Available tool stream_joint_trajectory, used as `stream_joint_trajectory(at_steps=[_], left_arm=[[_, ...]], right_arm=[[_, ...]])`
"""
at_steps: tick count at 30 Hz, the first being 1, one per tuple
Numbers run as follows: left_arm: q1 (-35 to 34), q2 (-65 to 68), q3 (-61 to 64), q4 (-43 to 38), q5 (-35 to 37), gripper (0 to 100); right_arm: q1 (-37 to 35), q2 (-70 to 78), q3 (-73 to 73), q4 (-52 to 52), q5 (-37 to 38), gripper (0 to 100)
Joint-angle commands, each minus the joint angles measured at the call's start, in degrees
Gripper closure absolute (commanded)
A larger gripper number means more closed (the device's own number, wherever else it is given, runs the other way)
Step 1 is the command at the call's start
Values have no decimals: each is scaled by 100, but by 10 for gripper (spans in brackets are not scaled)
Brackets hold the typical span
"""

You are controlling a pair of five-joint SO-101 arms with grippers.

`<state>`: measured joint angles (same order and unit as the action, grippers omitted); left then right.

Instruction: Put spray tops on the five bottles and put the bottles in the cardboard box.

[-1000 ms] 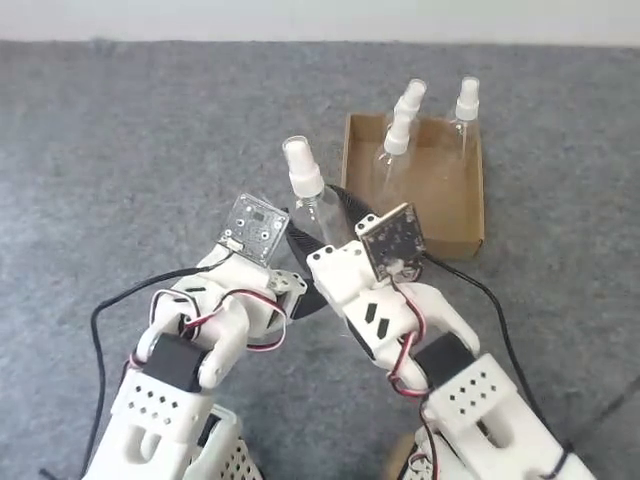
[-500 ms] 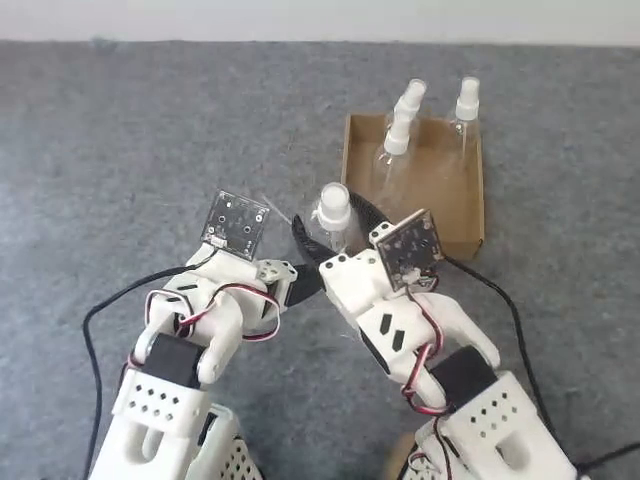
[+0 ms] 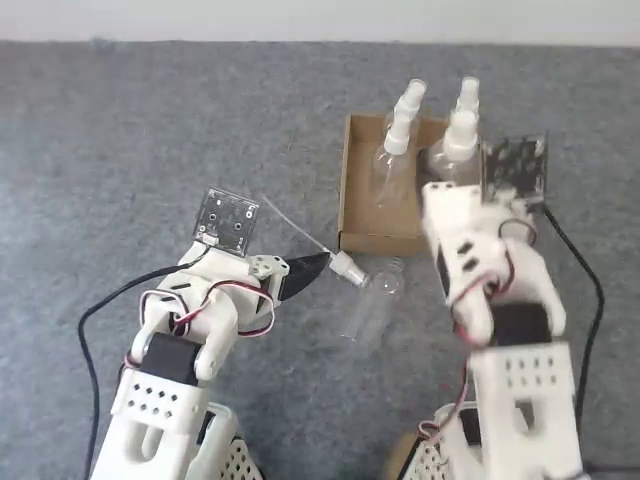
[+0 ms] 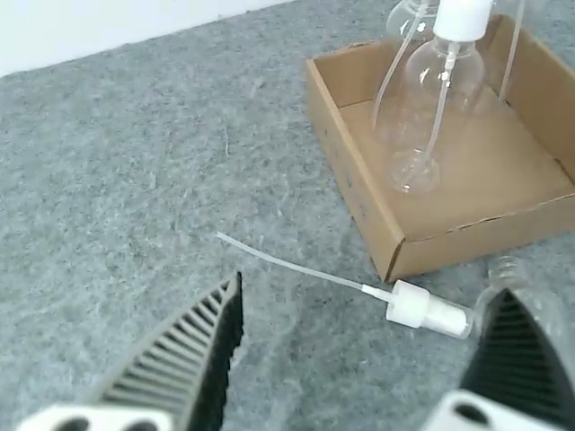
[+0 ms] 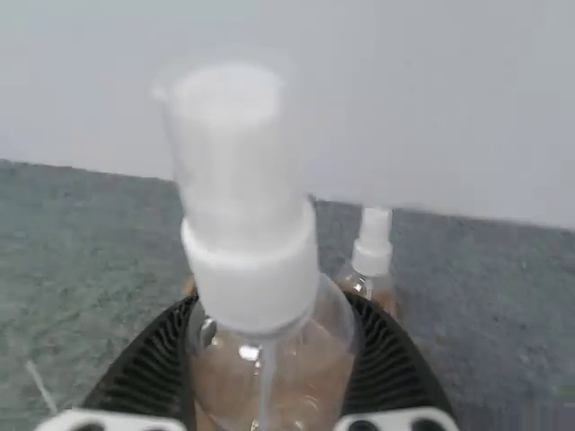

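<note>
Hanging left tool [image 4: 368, 292]: released, its two black ribbed fingers [image 4: 202, 355] spread wide above the grey surface [image 3: 120, 130] and grasping nothing; it is low on the left side of the high view.
Just past its fingertips: the loose spray top [image 3: 350, 268], white, lying on its side on the surface; its thin dip tube [image 4: 287, 265] stretches away from the box corner across the felt.
Beside that top: the uncapped bottle [image 3: 375, 300], clear, lying on its side on the surface between the two arms, its open neck close to the loose spray top; whether the two touch cannot be told.
Next outward: the cardboard box [image 3: 347, 185], shallow, brown and open-topped, resting on the surface, its near corner just beside the loose spray top.
Over the box: the right tool [image 5: 269, 368], clenched on the held bottle [image 3: 448, 162], one black finger on each side of the clear body; the bottle is upright with a white fitted top [image 5: 243, 224] and hangs over the right part of the box; whether its base rests on the box floor cannot be told.
Inside the box: three capped bottles [image 3: 392, 165], clear with white tops, standing; two are close together in the left part, and one is at the far right corner, just behind the held bottle.
</note>
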<state>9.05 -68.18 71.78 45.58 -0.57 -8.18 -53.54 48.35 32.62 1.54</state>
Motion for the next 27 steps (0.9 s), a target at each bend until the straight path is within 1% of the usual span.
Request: stream_joint_trajectory(at_steps=[1, 10, 15, 21, 24, 27], left_arm=[[-35, -97, -40, -167, 88, 614], [-18, -97, -31, -167, 88, 614], [-18, -97, 31, -255, 88, 614], [-18, -97, 242, -563, 88, 614], [-18, -97, 242, -563, 88, 614], [-18, -97, 242, -563, 88, 614]], right_arm=[[303, 963, -308, -646, 97, 992], [330, 3152, -334, -2607, 97, 992], [558, 4022, -334, -3451, 97, 992], [646, 4752, -325, -4198, 88, 992], [637, 5086, -325, -4602, 88, 992], [646, 5279, -325, -4787, 88, 992]])
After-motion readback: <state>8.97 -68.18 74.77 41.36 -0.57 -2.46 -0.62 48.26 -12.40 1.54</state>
